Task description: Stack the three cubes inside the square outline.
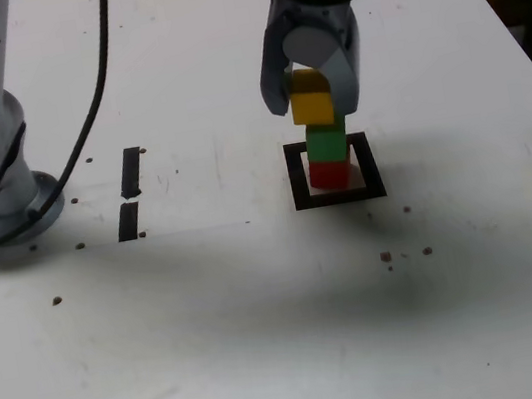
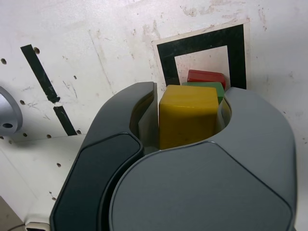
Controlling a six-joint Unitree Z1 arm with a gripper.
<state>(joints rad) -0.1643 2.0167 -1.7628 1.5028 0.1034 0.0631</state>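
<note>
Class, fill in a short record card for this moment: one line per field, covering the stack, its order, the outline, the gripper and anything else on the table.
Stack order: red cube at the bottom, green cube in the middle, yellow cube on top.
Stack place: inside the square outline, red cube on its white centre.
Gripper: gripper shut on the yellow cube, fingers on either side.
Yellow cube contact: on or just above the green; cannot tell which.
Other marks: two short black tape strips toward the exterior view's left.
Surface: white table.
</note>
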